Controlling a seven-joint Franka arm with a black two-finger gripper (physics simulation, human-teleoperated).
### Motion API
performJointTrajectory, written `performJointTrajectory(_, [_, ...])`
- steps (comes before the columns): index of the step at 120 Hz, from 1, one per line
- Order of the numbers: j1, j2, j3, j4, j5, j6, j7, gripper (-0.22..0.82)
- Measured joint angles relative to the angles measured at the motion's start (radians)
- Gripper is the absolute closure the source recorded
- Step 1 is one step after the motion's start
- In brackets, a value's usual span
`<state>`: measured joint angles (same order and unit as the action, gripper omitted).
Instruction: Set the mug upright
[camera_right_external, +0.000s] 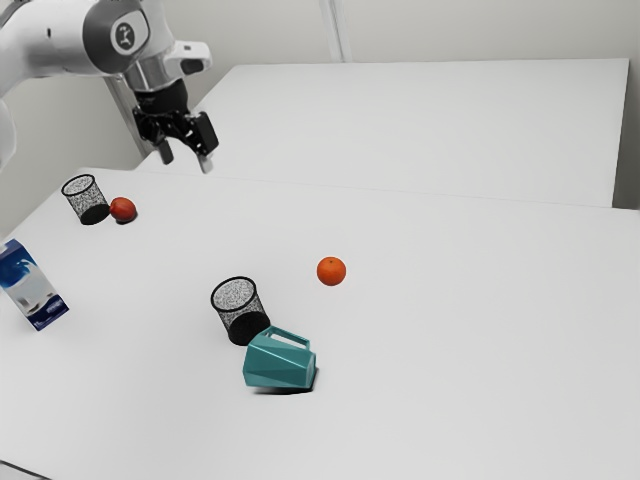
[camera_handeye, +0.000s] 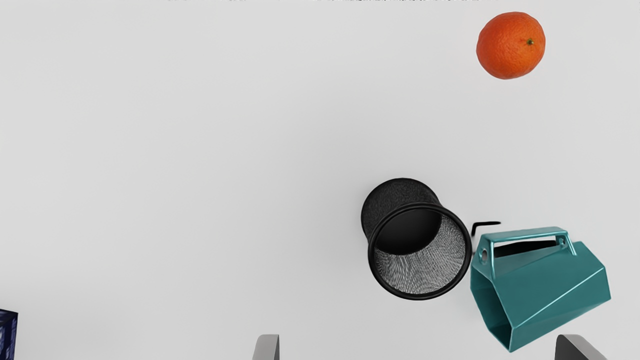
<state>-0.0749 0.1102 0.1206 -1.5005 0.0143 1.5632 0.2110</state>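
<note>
A teal angular mug (camera_right_external: 280, 362) lies on its side on the table, close beside a black mesh cup, its handle pointing up and away from the tabletop. The wrist view has the mug (camera_handeye: 545, 290) with its open mouth turned toward the mesh cup. High over the table's far end, well away from the mug, hangs my gripper (camera_right_external: 187, 160). In the wrist view my gripper (camera_handeye: 416, 347) has its two fingers wide apart, and they hold nothing.
The upright mesh cup (camera_right_external: 240, 312) stands right by the mug. An orange (camera_right_external: 331, 271) rests a little farther off. Toward the exterior view's left are another mesh cup (camera_right_external: 86, 200), a red fruit (camera_right_external: 123, 209) and a blue-and-white carton (camera_right_external: 32, 286). All are on the white table (camera_right_external: 450, 330).
</note>
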Motion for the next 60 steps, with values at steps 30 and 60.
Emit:
performJointTrajectory(30, [-0.021, -0.122, 0.083, -0.208, -0.156, 0.057, 0.016, 0.00])
performJointTrajectory(60, [0.008, -0.274, 0.232, -0.552, -0.459, 0.081, 0.023, 0.00])
